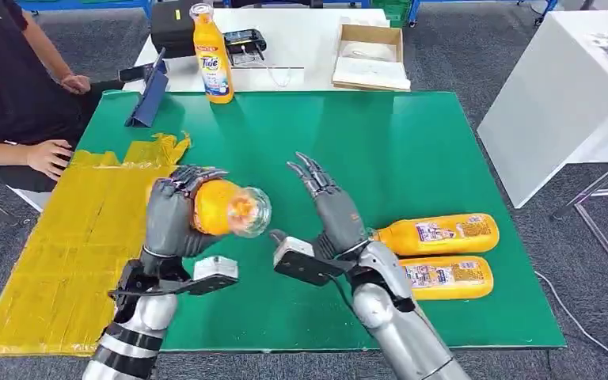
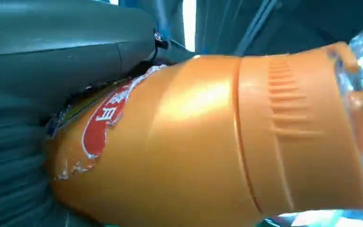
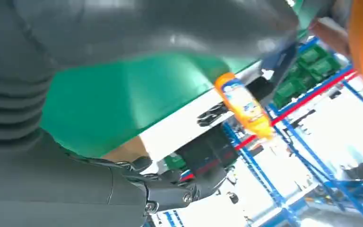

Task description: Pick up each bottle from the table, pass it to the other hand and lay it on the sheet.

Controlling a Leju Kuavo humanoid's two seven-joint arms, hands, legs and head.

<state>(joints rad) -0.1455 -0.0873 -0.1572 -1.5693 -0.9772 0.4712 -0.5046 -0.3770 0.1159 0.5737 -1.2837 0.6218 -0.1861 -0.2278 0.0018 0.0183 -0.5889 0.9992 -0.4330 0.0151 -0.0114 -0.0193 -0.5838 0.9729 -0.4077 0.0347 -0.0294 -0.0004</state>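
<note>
The left hand (image 1: 172,215) has its fingers wrapped around an orange bottle (image 1: 226,207), held above the green table (image 1: 412,150) near the middle, with its clear cap pointing toward the right hand (image 1: 328,210). That hand holds nothing; its fingers are spread apart, just beside the bottle's cap without touching it. Two more orange bottles (image 1: 439,234) (image 1: 447,277) lie side by side near the table's right edge. Another bottle (image 1: 212,55) stands upright at the far edge. A yellow sheet (image 1: 71,245) covers the left edge, where a seated person's hand (image 1: 47,157) rests.
</note>
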